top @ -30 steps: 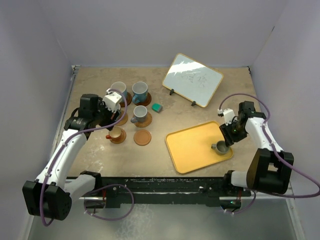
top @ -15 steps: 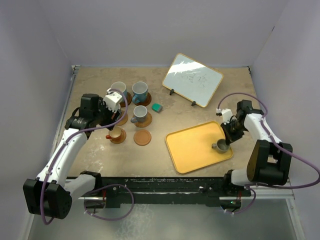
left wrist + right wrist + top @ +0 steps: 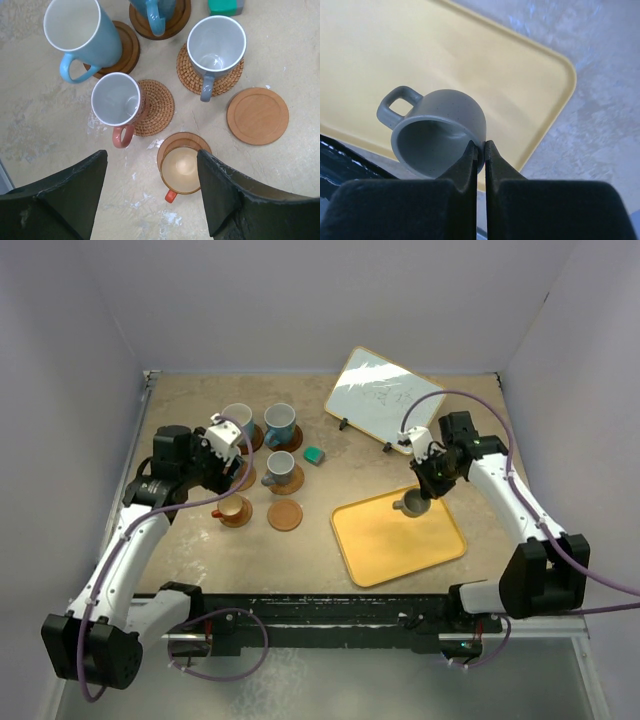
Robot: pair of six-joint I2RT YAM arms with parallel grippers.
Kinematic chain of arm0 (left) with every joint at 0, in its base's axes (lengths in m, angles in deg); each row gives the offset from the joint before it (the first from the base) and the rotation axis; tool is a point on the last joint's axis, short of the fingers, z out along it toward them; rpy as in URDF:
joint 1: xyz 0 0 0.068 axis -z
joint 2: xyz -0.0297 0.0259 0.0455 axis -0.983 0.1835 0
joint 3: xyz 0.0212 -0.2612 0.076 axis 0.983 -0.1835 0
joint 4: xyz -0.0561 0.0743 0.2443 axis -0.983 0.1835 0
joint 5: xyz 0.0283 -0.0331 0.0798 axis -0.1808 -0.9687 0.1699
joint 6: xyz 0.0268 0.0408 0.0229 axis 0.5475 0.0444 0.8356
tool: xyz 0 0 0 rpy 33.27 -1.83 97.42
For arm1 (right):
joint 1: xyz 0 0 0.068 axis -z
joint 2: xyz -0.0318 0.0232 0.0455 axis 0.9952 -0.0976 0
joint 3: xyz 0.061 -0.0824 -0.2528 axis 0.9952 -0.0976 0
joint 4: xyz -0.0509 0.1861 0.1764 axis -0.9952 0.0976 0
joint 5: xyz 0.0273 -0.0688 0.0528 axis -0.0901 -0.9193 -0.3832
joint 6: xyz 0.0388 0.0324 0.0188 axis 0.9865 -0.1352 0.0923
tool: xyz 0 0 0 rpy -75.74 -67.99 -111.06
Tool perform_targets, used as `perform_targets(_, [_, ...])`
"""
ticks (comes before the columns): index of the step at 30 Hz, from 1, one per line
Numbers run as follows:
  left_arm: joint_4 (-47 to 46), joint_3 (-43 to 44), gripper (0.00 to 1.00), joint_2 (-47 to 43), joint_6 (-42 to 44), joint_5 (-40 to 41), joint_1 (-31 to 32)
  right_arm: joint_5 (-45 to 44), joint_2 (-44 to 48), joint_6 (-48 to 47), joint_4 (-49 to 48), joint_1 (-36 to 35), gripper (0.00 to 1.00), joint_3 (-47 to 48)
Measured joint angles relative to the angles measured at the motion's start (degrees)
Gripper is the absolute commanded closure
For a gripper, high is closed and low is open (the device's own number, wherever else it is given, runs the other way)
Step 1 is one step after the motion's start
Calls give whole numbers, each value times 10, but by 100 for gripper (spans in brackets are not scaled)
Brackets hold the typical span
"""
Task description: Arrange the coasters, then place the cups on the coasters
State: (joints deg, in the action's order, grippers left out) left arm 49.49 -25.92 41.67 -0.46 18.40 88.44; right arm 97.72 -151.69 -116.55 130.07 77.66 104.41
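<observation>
1. Starting at the right wrist, the right gripper [image 3: 480, 150] is seen with its fingers pressed together on the rim of the grey cup [image 3: 445, 125]. The cup is held tipped, its mouth toward the wrist and its handle out to the left of the fingers.
2. Beneath and beyond that grip the yellow tray [image 3: 470, 55] is spread. From above, the grey cup [image 3: 410, 504] is seen over the tray's far edge.
3. The left gripper [image 3: 151, 165] is held with its fingers wide apart above the table [image 3: 40, 125], and nothing is gripped.
4. Directly under the gap between those fingers, the orange-tan cup [image 3: 180, 170] is seated on a light brown coaster [image 3: 165, 147].
5. Just ahead of the left finger, the pinkish cup [image 3: 116, 100] is set on a woven coaster [image 3: 157, 107].
6. Ahead of the right finger a bare coaster [image 3: 257, 116] is laid flat. Just past it the grey-blue cup [image 3: 216, 45] is set on a second woven coaster [image 3: 231, 85].
7. Farther from the fingertips, the tall light blue cup [image 3: 80, 30] is placed on a dark ringed coaster [image 3: 129, 47]. A second blue cup [image 3: 155, 15] is placed on another dark coaster [image 3: 172, 27], with a teal block [image 3: 225, 6] to its right.
8. Beyond the right gripper a whiteboard [image 3: 385, 398] is propped; faint marks are carried on it, but they cannot be read.
</observation>
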Motion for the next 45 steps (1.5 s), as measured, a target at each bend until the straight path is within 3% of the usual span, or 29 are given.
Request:
perform_targets(7, [-17, 0, 29, -28, 12, -2, 0, 12, -2, 41, -2, -110, 100, 86])
perform_targets(16, [-68, -1, 17, -58, -32, 93, -2, 15, -81, 69, -10, -257, 100, 210])
perform_targets(25, [-98, -4, 11, -59, -89, 167, -81, -9, -213, 82, -24, -365, 100, 302])
perform_targets(35, [-100, -3, 8, -37, -145, 157, -163, -48, -358, 103, -34, -425, 100, 388])
perform_targets(45, [-95, -3, 5, -37, -164, 140, -190, -70, -415, 130, -39, -440, 100, 444])
